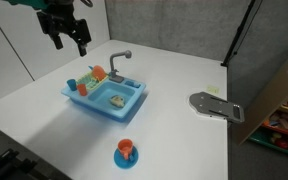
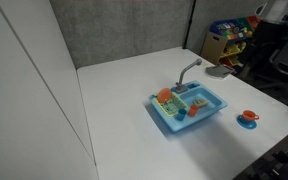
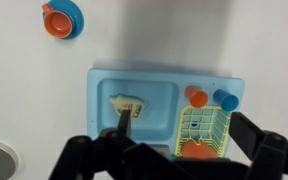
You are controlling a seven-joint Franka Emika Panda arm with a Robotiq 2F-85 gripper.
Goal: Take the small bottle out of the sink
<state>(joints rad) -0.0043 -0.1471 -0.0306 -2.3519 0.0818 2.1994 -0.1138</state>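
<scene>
A blue toy sink (image 1: 99, 108) stands on the white table and shows in both exterior views (image 2: 174, 125). In the wrist view the small pale bottle (image 3: 127, 102) lies flat in the sink's basin (image 3: 99, 100). It also shows in an exterior view (image 1: 117, 100). A grey faucet (image 1: 117, 62) rises at the sink's back edge. My gripper (image 1: 70, 44) hangs high above the table, up and to the left of the sink, apart from it. In the wrist view its fingers (image 3: 174, 150) are spread wide and empty.
A yellow dish rack (image 3: 202, 130) with an orange plate fills the sink's other half, beside an orange cup (image 3: 196, 97) and a blue cup (image 3: 226, 100). An orange cup on a blue saucer (image 1: 126, 152) stands in front. A grey object (image 1: 214, 105) lies near the table's edge.
</scene>
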